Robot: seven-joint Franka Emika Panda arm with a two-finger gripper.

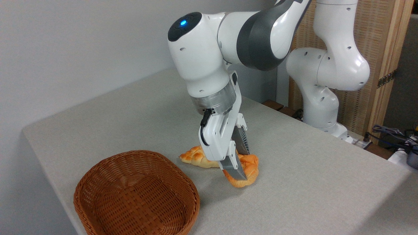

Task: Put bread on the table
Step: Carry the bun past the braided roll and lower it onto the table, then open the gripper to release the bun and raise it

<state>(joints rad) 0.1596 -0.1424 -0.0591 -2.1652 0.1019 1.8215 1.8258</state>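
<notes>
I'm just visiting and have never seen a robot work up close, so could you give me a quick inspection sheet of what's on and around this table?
Surface: grey table, no spills seen.
Job's things: round bun low at the table, right of the wicker basket; contact with the table unclear.
Clutter: braided loaf behind the bun, partly hidden; basket empty.
Grippers: gripper tilted, fingers part open around the bun.
Cables: bundle at the far right edge.
Surroundings: plain wall, woven screen behind the arm.
</notes>
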